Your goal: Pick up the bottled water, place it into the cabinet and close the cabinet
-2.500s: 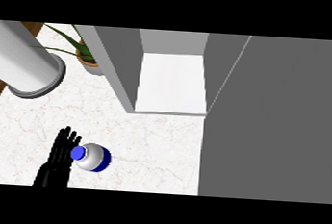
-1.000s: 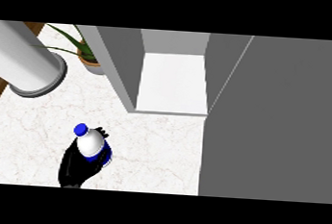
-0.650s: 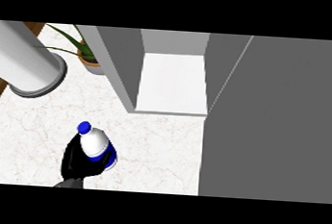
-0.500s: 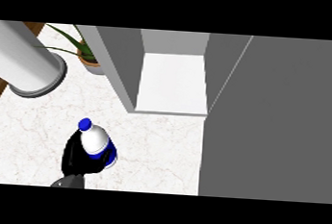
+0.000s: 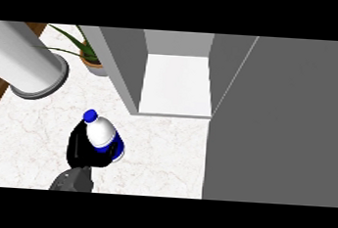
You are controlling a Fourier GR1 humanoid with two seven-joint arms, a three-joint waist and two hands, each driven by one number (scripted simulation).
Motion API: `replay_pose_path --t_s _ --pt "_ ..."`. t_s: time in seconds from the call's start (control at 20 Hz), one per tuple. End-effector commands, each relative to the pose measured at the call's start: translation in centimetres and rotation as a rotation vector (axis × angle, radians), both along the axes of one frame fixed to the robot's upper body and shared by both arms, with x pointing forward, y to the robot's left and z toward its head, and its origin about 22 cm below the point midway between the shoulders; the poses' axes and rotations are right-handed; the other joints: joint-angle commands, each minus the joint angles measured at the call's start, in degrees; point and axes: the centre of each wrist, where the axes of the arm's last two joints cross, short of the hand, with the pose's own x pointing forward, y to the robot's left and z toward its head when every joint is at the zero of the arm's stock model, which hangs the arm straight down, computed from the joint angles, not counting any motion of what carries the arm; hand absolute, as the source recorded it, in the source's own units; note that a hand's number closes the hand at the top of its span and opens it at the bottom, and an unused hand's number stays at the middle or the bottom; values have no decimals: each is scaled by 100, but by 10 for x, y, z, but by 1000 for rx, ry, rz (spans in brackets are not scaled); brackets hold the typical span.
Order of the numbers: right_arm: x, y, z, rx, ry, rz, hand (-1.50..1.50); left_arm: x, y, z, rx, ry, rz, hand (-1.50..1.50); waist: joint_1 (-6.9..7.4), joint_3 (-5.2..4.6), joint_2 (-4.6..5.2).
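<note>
Bottle (image 5: 100, 133): over the near left of the bench (image 5: 25, 141), cap tipped away and slightly left.
Left robot hand (image 5: 79, 147): curled round the bottle's lower body.
Cabinet (image 5: 175, 84): open, lying away and to the right of the bottle.
Right robot hand: out of view.

White bottle (image 5: 100, 132) with blue cap, black hand (image 5: 78, 148), seemingly grey-veined white counter (image 5: 25, 139)

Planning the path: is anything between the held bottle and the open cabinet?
Nothing visible. The left robot hand holds the bottled water; only bare counter lies between it and the cabinet, whose door stands open at right.
</note>
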Motion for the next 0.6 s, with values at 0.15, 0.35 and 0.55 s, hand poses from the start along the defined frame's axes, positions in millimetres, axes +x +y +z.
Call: replay_pose_path --t_s 0.15,0.35,0.55 --pt "6 6 27 -12 -96 13 -150 2 -28 31 35 -62 -65 150 63 5 -16" --pt "2 10 33 -18 -83 24 -150 10 -54 67 24 -73 -149 150 30 4 -28" --pt "8 4 31 -19 -84 26 -150 4 -81 104 30 -124 -188 150 85 5 -23"
